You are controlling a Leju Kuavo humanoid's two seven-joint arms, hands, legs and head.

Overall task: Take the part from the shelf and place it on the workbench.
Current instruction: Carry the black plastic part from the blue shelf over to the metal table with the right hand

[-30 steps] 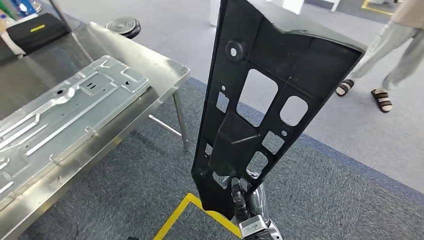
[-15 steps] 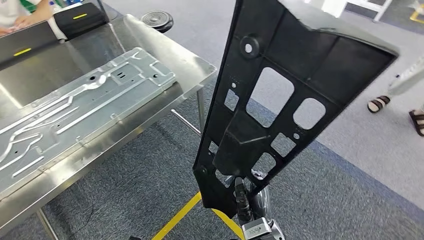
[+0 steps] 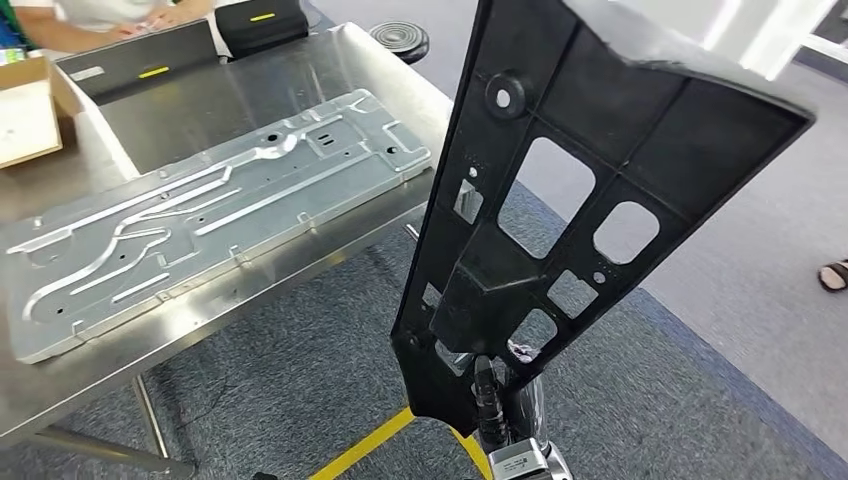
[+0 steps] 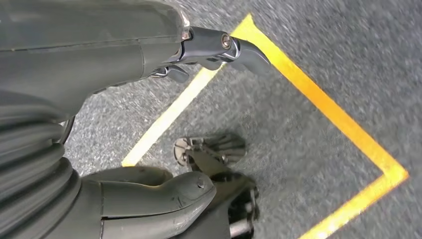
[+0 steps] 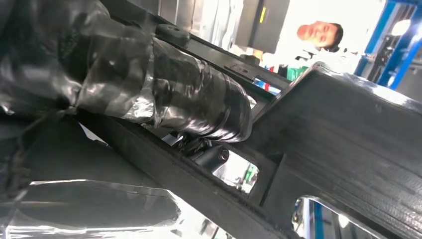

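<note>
1. Part (image 3: 560, 210): a black moulded panel with cut-out windows, held upright and off the ground in front of the robot. It is already off the shelf, so the pick looks done.
2. Right hand (image 3: 490, 395): grips the part's lower end, with fingers (image 5: 199, 107) wrapped round a rib of the panel. A firm hold, by the look of it.
3. Left hand (image 4: 149, 124): hangs over grey carpet with yellow floor tape (image 4: 318, 99), fingers loosely apart, holding nothing.
4. Workbench (image 3: 200, 320): a steel table to the robot's left, near the part but apart from it. A stamped metal plate (image 3: 210, 210) covers much of the top.
5. Left to do, as I judge it: close in on the bench, swing the part over a free stretch, lower it and release.
6. A person's arms (image 3: 100, 20) rest at the far side of the bench.
</note>
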